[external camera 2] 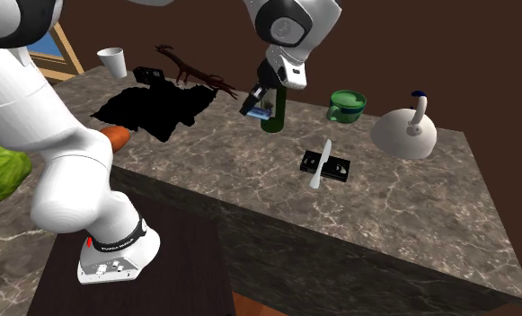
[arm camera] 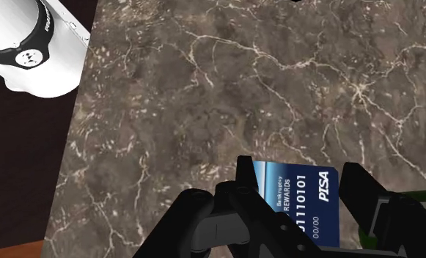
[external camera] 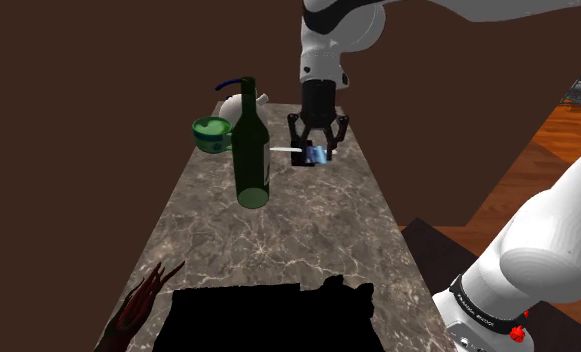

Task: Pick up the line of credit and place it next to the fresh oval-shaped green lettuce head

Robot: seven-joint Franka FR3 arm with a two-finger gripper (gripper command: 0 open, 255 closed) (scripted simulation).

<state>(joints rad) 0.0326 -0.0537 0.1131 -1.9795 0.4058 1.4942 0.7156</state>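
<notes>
Gripping the blue card [arm camera: 299,209] by opposite edges, the end effector [external camera: 318,150] is clenched on it and hangs above the counter [external camera: 278,235], just beside the green bottle [external camera: 250,150]. The card is clear of the marble, its printed face toward the wrist camera. An edge pinch is likely the only purchase so thin a thing offers. The lettuce head [external camera 2: 0,175] lies well apart, low at the second exterior view's left edge, on this counter. Judgement: pick done, carry ahead; keep height past the bottle.
</notes>
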